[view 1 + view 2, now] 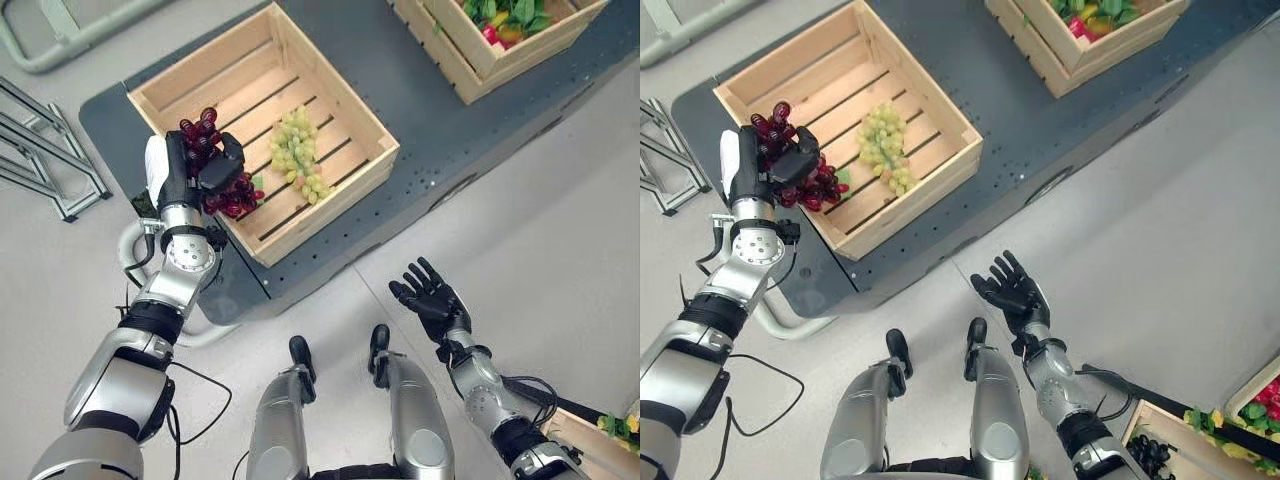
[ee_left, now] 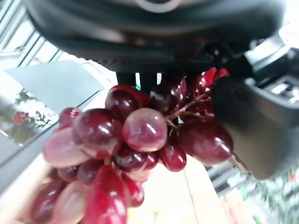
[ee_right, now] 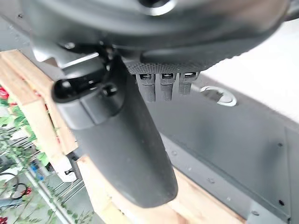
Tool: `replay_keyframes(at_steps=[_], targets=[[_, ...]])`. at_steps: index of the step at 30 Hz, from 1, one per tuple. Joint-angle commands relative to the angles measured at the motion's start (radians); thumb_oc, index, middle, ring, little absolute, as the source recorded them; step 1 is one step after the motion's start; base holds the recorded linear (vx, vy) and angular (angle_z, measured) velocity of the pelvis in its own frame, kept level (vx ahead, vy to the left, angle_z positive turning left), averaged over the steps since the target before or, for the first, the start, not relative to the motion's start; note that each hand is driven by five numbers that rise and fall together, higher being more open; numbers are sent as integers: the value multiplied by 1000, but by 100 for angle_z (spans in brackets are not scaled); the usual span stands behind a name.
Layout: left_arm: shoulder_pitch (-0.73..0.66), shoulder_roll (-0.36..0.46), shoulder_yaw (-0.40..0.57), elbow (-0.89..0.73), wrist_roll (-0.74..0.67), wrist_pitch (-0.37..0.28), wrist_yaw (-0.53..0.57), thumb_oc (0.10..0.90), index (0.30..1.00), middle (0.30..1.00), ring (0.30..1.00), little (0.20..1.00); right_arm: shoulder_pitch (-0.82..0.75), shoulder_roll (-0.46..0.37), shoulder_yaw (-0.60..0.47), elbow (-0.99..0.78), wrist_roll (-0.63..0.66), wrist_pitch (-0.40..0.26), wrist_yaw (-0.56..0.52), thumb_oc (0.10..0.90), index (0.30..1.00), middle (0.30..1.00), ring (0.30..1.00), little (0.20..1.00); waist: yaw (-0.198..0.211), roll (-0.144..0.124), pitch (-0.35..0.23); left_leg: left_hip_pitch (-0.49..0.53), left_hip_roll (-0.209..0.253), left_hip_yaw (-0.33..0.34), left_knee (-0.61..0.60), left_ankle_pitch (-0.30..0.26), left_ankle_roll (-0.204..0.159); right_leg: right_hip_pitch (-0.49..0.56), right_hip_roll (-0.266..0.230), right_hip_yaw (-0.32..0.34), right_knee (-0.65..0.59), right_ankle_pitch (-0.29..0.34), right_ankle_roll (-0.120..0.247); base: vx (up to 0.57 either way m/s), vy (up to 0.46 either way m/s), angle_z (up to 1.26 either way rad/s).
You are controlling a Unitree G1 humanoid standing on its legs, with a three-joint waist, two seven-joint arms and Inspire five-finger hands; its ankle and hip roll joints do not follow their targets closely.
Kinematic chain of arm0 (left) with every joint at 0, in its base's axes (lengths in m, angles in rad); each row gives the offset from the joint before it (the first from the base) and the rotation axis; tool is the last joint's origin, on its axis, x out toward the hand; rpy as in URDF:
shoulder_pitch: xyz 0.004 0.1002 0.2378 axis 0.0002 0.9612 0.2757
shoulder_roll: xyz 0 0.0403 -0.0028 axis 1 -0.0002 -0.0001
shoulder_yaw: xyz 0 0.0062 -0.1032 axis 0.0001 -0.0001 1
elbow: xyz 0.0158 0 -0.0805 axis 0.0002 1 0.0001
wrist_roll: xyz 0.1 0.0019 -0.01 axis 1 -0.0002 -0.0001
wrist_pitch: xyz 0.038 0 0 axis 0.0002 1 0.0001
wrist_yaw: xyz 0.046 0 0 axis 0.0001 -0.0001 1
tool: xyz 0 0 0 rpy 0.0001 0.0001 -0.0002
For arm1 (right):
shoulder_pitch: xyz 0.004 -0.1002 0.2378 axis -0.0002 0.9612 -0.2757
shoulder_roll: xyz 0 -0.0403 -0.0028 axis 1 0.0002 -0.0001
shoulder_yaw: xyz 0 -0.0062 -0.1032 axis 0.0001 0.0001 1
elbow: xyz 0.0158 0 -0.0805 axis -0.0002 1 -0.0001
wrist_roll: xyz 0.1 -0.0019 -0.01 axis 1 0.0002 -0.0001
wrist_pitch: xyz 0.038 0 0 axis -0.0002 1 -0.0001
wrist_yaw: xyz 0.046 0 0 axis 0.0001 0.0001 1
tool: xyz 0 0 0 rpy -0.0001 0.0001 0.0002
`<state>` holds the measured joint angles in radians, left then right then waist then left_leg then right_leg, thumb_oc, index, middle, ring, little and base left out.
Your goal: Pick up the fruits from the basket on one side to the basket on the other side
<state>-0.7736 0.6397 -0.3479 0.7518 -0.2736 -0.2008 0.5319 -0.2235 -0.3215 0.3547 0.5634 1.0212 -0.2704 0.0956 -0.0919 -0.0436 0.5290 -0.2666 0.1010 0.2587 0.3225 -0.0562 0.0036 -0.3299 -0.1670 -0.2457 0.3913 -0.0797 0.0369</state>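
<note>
My left hand (image 1: 196,172) is shut on a bunch of dark red grapes (image 1: 222,190), holding it over the near left rim of a wooden crate (image 1: 338,178) on the dark platform. In the left wrist view the red grapes (image 2: 135,140) hang close under the palm. A bunch of green grapes (image 1: 295,152) lies on the slats inside that crate. My right hand (image 1: 430,292) hovers open and holds nothing, at about table-top height in front of the platform, well away from the crate.
A second wooden crate (image 1: 480,60) with leafy greens and red produce stands at the far right of the dark platform (image 1: 430,130). Another crate with fruit (image 1: 1200,440) sits on the floor at lower right. A metal frame (image 1: 40,150) lies at the left.
</note>
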Motion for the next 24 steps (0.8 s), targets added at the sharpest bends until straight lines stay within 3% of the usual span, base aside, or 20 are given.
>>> replay_keyframes(at_steps=[1,6,10,18,24], targets=[[-32,24,116,-132,-110,-156,20,400,300,300,300,300,30,8,-46,-139,-134,-97,67,800,900,900,900,900,1,43,-79,79,-20,22,1,-102,-7,54,-49,1,13,-63,57,27,-33,1],[44,-21,139,-193,-159,-205,-73,400,300,300,300,300,45,-30,-1,-230,-323,-161,126,800,900,900,900,900,4,54,-150,173,-33,3,-103,-71,-19,175,-47,-9,-111,-44,60,47,-33,2],[84,-24,144,-257,-155,-205,-128,400,300,300,300,300,57,-64,17,-280,-361,-198,139,800,900,900,900,900,13,62,-213,247,-39,-13,-191,-41,-33,277,-34,-23,-209,-28,62,107,-81,8],[117,-13,136,-394,-196,-149,-203,400,300,300,300,300,-10,-64,45,-371,-333,-170,121,800,900,900,900,900,52,82,-326,328,-35,-42,-304,7,-47,398,-15,-51,-351,19,53,43,-82,9],[69,1,98,-416,-243,-122,-301,400,300,300,300,300,-109,-49,78,-403,-286,-95,125,800,900,900,900,900,81,93,-390,377,-28,-62,-380,34,-67,472,8,-77,-458,50,52,42,-86,7]])
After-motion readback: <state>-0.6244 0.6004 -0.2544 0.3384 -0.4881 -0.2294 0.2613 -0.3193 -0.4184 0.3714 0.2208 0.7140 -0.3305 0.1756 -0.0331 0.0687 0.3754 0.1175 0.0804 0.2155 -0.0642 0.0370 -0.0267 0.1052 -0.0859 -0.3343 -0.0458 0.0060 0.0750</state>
